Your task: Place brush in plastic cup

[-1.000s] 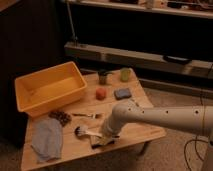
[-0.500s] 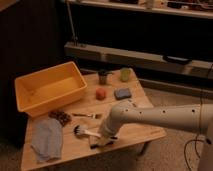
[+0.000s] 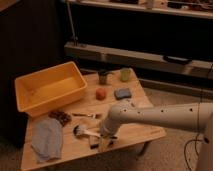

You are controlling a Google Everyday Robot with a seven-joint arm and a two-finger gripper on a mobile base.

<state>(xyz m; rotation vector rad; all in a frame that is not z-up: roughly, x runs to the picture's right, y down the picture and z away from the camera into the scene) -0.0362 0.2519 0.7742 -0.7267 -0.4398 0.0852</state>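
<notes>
Brush [image 3: 80, 131]: lying flat on worktop [image 3: 72, 151], front centre, between grey cloth [image 3: 47, 140] and pincer [image 3: 102, 141]. Judged light; handle stiff, smooth, likely slippery; bristle head soft, poor for holding. Best taken mid-handle, clear of bristles. Fluffy dark-and-whitish head to left, pale handle running right. Pincer low at handle end; opening and hold: cannot tell. Plastic cup [image 3: 125, 74] upright at far edge, well apart.
</notes>
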